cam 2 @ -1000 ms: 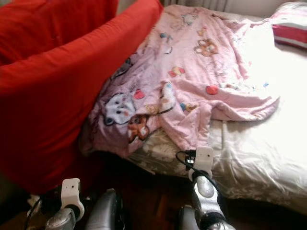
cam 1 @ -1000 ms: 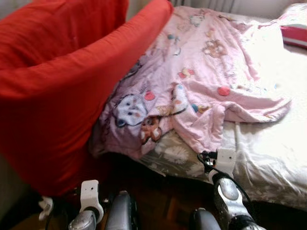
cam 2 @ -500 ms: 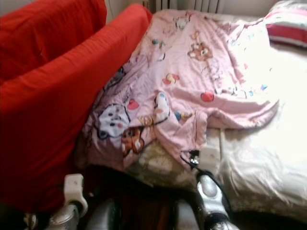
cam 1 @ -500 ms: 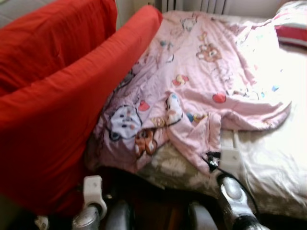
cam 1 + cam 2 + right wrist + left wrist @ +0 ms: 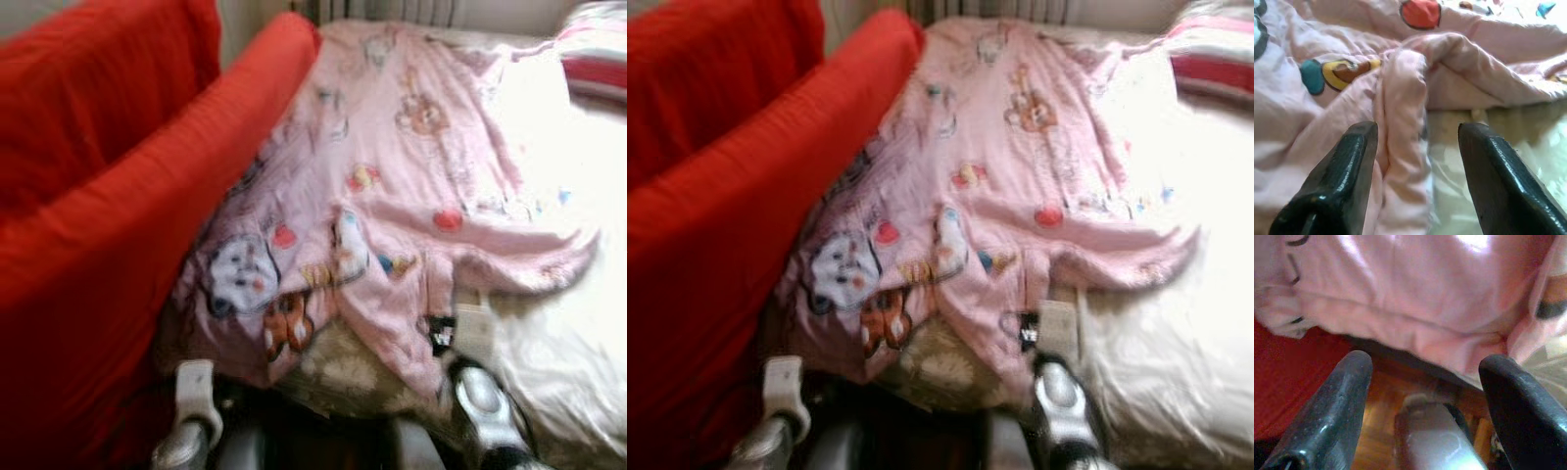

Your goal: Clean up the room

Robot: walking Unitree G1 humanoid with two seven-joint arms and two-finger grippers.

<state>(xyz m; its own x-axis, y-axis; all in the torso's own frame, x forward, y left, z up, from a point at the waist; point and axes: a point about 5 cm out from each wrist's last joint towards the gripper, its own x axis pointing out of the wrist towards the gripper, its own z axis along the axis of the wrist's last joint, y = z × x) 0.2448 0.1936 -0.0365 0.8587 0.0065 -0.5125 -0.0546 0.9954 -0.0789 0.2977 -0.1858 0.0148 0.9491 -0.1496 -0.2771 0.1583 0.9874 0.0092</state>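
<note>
We stand at the near edge of the bed (image 5: 549, 392), with the pink cartoon-print blanket (image 5: 392, 196) lying crumpled across it, its lower hem hanging over that near edge and its left side pressed against the red sofa (image 5: 88, 225). A striped pillow (image 5: 593, 54) lies at the bed's far right corner.

Our right hand (image 5: 1418, 176) is spread wide, its fingers (image 5: 1337, 181) on either side of a raised fold of the blanket right at the near edge, not yet closed on it. Our left hand (image 5: 1422, 406) is also spread, low down below the hanging hem, with wooden floor (image 5: 1386, 396) and the red sofa beneath it, holding nothing.

We judge the main risk to be a poor pinch: the fold between the right fingers is soft and thick, so closing too shallow could catch only a thin layer that slips out once we pull. Closing too deep could also trap the pale bed sheet (image 5: 1484, 147) just beside the fold and drag it with the blanket. The head views are blurred, which suggests we are in motion; closing while moving could miss the fold. The left hand, so low, might snag the hem or bump the sofa.
</note>
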